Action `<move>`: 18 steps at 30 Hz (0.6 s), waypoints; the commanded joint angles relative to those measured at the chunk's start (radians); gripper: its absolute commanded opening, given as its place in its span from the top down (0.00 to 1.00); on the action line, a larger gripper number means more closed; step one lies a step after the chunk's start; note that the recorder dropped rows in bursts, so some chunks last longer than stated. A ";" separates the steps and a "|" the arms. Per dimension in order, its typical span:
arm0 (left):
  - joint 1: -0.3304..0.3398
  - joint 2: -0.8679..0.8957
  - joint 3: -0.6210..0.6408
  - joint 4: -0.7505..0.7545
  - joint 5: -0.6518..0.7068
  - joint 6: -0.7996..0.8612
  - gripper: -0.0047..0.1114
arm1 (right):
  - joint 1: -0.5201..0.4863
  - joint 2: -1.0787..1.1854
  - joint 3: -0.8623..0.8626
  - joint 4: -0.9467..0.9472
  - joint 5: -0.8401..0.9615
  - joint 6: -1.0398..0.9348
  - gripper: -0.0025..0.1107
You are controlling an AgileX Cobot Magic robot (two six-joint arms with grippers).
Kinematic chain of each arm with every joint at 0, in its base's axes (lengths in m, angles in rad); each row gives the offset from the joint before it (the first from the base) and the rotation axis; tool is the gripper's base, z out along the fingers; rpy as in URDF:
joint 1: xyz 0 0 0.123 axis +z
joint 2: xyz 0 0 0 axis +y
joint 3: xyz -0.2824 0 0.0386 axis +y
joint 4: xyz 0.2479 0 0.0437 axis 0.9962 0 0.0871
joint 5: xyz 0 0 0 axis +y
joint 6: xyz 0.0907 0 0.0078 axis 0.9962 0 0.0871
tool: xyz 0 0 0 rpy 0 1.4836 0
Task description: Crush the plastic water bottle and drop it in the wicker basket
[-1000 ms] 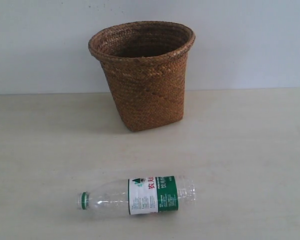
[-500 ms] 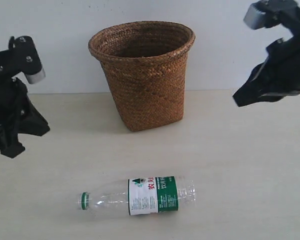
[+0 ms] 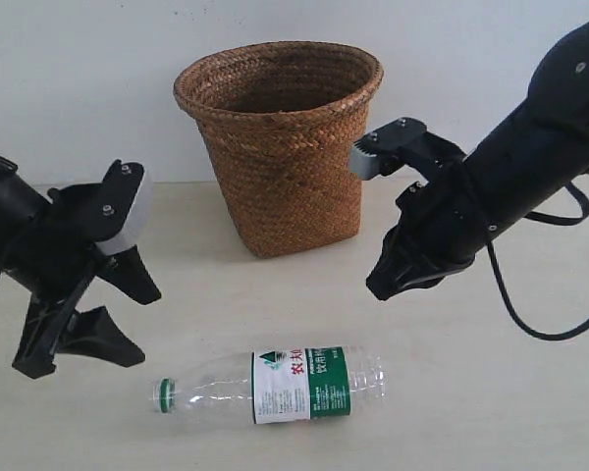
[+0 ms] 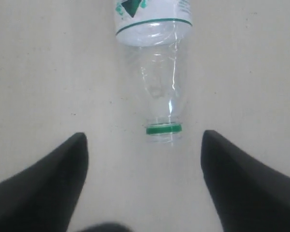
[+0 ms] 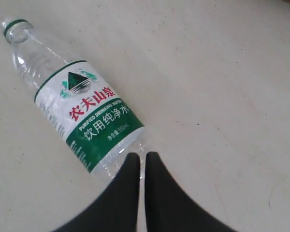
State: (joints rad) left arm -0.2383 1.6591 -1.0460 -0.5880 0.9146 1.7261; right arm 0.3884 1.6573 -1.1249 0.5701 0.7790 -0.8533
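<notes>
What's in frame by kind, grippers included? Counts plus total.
plastic water bottle: 1
wicker basket: 1
grippers: 2 (left gripper, right gripper)
Total: 4

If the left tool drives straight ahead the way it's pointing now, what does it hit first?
Most likely the plastic water bottle, green-ringed neck end first: it lies centred ahead of the open left tool. The tool tilts downward, so the table might come first; depth is unclear.
</notes>
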 commanded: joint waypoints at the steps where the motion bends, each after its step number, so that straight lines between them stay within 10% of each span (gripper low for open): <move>1: -0.005 0.110 -0.007 -0.046 -0.025 0.053 0.33 | 0.001 0.049 -0.022 0.024 -0.016 -0.012 0.98; 18: -0.072 0.237 -0.007 -0.074 -0.192 0.084 0.33 | 0.005 0.113 -0.027 0.043 -0.027 -0.012 0.98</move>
State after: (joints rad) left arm -0.2837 1.8945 -1.0460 -0.6418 0.7644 1.8057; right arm 0.3903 1.7711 -1.1443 0.6049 0.7614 -0.8562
